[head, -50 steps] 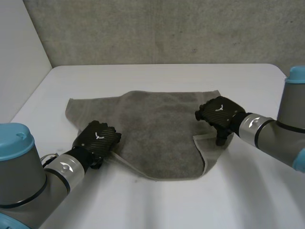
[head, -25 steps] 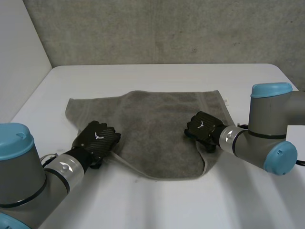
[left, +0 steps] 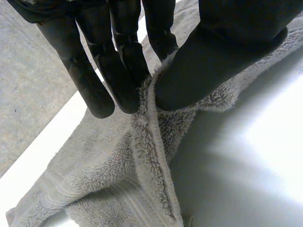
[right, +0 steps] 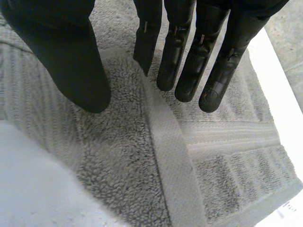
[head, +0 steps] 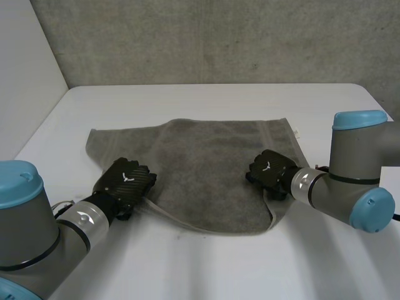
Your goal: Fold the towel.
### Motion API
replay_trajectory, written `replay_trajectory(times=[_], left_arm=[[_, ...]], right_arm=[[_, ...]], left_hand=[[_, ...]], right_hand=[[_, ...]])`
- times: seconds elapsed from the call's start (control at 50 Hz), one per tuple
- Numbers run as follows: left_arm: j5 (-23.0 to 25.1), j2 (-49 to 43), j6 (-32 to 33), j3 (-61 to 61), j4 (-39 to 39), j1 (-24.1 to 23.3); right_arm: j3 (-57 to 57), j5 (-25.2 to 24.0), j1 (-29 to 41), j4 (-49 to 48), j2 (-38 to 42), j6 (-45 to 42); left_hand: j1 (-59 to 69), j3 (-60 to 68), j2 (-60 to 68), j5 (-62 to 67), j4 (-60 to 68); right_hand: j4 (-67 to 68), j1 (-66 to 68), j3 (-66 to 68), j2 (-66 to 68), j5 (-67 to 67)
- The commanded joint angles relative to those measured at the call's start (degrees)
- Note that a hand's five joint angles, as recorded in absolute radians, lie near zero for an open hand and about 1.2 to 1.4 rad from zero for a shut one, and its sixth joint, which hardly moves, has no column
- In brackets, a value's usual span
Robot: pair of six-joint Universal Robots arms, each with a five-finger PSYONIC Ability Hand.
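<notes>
Left hand (head: pixel 125 181): low at the near-left edge of the grey terry towel (head: pixel 206 162), thumb and fingers (left: pixel 118 71) pinching its hem.
Right hand (head: pixel 269 170): low over the right fold, fingers (right: pixel 189 61) straight, thumb spread apart.
Count: one grey terry towel, rumpled, mid white table (head: pixel 206 100); two hands.

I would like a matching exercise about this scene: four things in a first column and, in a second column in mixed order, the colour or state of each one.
Column one:
1. left hand
2. right hand
3. towel
4. table

Column two:
A. white, carries everything else
B. grey, lying on the table
C. fingers straight and apart from the thumb, over a hem of the towel
D. fingers and thumb pinching an edge of the towel

Pairs: 1-D, 2-C, 3-B, 4-A
</notes>
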Motion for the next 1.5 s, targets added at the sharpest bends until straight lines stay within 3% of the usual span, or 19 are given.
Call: replay_trajectory(times=[0.02, 0.18, 0.38, 0.5, 0.64, 0.86, 0.94, 1.2, 1.22, 1.24, 1.3, 1.42, 1.5], left_arm=[[0.0, 0.0, -0.01, 0.0, 0.0, 0.01], [0.0, -0.79, -0.01, 0.17, 0.88, 0.18], [0.09, -5.35, 0.07, 0.7, 2.55, 2.82], [-0.18, -6.24, 0.07, 0.79, 2.63, 3.17], [-0.35, -6.59, 0.07, 0.79, 3.25, 3.52], [-0.79, -8.25, 0.07, 1.14, 9.13, 4.22], [-0.79, -8.96, 0.07, 1.49, 8.87, 4.22], [-1.14, -9.4, 0.16, 0.61, 4.3, 5.37], [-1.75, -8.97, 0.16, 0.61, 3.69, 5.8], [-2.72, -8.44, 0.25, 0.7, 2.99, 6.24], [-3.96, -7.38, 0.16, 0.96, 2.28, 6.51], [-5.98, 4.4, -0.01, 2.19, -0.53, 6.07], [-5.98, 17.54, -0.1, 4.73, -4.47, 6.24]], right_arm=[[1.01, -0.43, -0.09, -0.33, -2.27, 0.81], [5.23, 1.15, -0.97, -3.15, -9.83, 10.83], [16.2, 2.55, -10.79, -9.81, -23.08, 30.22], [21.39, 4.32, -15.72, -14.39, -28.45, 39.37], [25.96, 4.23, -20.29, -17.73, -31.53, 44.22], [28.6, 3.44, -23.02, -18.53, -34.34, 44.31], [28.87, 3.53, -23.82, -18.53, -35.31, 44.14], [28.61, 4.05, -23.73, -19.14, -35.14, 43.87], [28.61, 4.05, -23.73, -19.4, -35.14, 43.87], [28.61, 4.05, -23.73, -19.41, -35.14, 43.87], [27.82, 3.7, -23.55, -18.97, -35.23, 43.35], [25.28, 3.44, -23.38, -15.47, -41.35, 37.04], [21.75, 3.44, -23.55, -10.09, -45.95, 32.01]], left_hand=[[12.26, 10.28, 10.24, 10.41, 10.22], [10.77, 8.79, 8.75, 8.92, 8.73], [-14.08, -16.06, -16.1, -15.93, -16.13], [-20.18, -22.16, -22.2, -22.03, -22.23], [-22.03, -24.01, -24.05, -23.88, -24.08], [-16.51, -18.5, -18.53, -18.37, -18.56], [-10.78, -12.76, -12.8, -12.63, -12.82], [-11.1, -13.08, -13.12, -12.95, -13.14], [-6.93, -8.92, -8.95, -8.78, -8.98], [12.07, 10.09, 10.05, 10.22, 10.02], [12.26, 10.28, 10.24, 10.41, 10.22], [12.26, 10.28, 10.24, 10.41, 10.22], [12.26, 10.28, 10.24, 10.41, 10.22]], right_hand=[[31.56, 38.16, 31.55, 31.49, 31.55], [31.56, 38.16, 31.55, 31.49, 31.55], [31.56, 38.16, 31.55, 31.49, 31.55], [31.56, 38.16, 31.55, 31.49, 31.55], [31.56, 38.16, 31.55, 31.49, 31.55], [31.56, 38.16, 31.55, 31.49, 31.55], [31.56, 38.16, 31.55, 31.49, 31.55], [31.56, 38.16, 31.55, 31.49, 31.55], [31.56, 38.16, 31.55, 31.49, 31.55], [31.56, 38.16, 31.55, 31.49, 31.55], [31.56, 38.16, 31.55, 31.49, 31.55], [31.56, 38.16, 31.55, 31.49, 31.55], [31.56, 38.16, 31.55, 31.49, 31.55]])
